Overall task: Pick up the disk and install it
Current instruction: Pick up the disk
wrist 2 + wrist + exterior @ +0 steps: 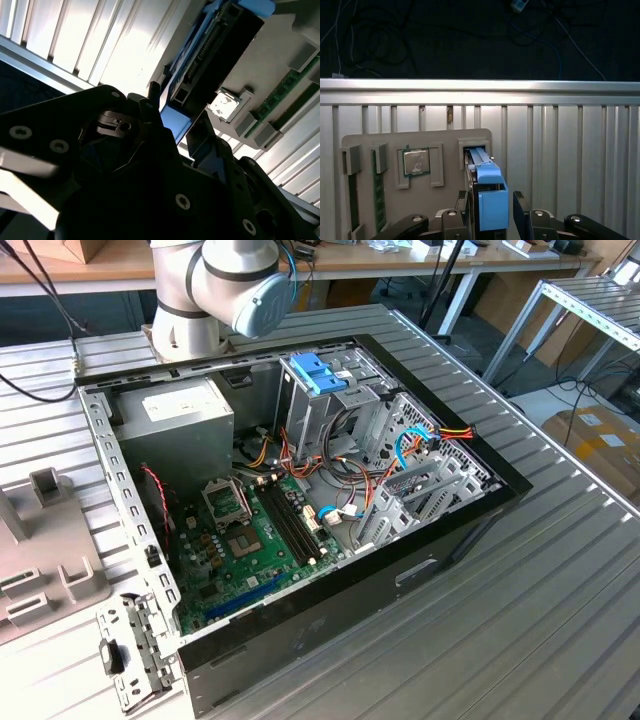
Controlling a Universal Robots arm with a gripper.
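gripper straddling the disk, jaws standing apart | risk: closing off-centre, tilting it, jamming in grey holder

One disk and one processor chip are counted on a single grey holder in the first wrist view (two gripper fingers are counted as well). In the exterior view, one open computer case, one power-supply box and one robot arm are counted.

This is a lab workshop, where a robot arm and an opened computer case share a ribbed aluminium table, with workbenches and cardboard boxes beyond.
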